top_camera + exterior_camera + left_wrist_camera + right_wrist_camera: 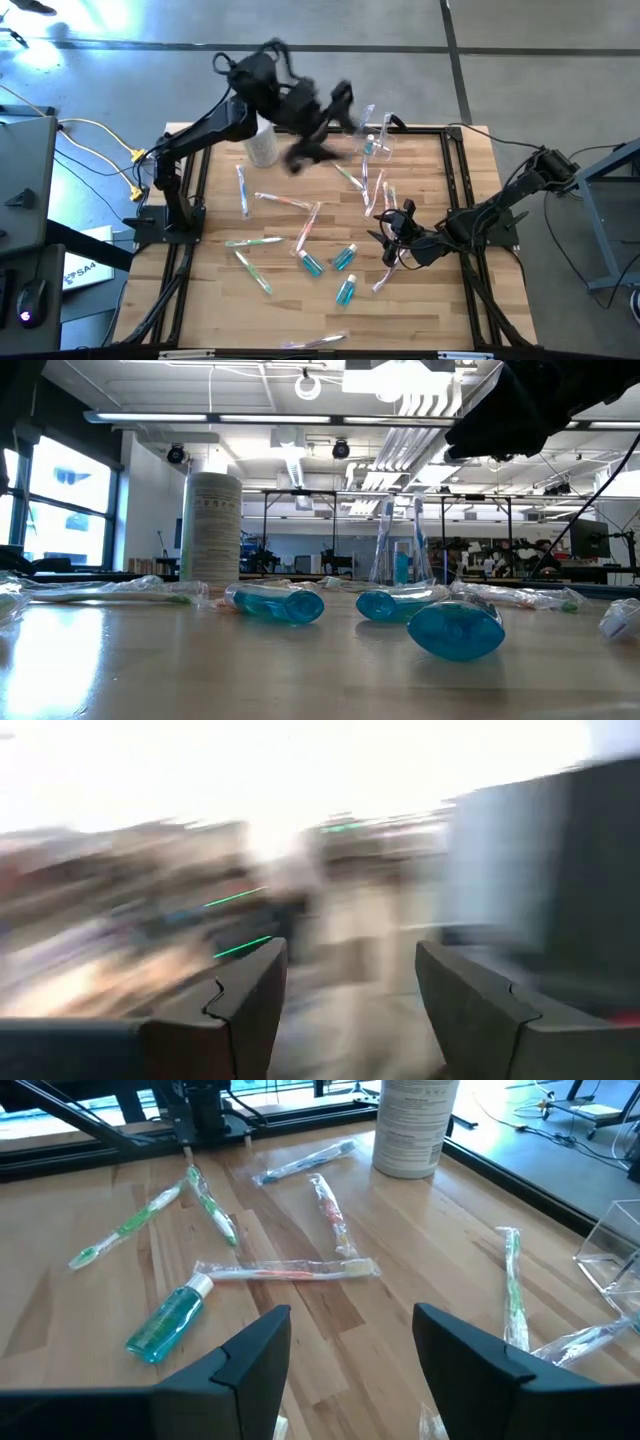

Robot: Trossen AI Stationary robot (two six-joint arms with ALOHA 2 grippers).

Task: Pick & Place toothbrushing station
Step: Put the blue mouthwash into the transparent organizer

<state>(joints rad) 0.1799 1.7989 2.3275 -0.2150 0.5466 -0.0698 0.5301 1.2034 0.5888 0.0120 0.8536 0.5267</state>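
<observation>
The toothbrushing station (380,135), a small clear box-shaped holder, stands on its base at the table's far right; it also shows in the low view (400,550) and at the edge of the right wrist view (610,1250). My left gripper (343,105) hangs blurred, high above the table's far middle, just left of the holder. It is open with nothing between its fingers (350,1000). My right gripper (390,225) is low over the table's right middle, open and empty (350,1350), pointing toward the scattered toothbrushes.
A whitish cylindrical container (262,145) stands at the far left of the table. Several wrapped toothbrushes (290,202) lie scattered over the middle. Three blue bottles (345,257) lie on their sides toward the near edge. A black frame (455,160) borders the wooden tabletop.
</observation>
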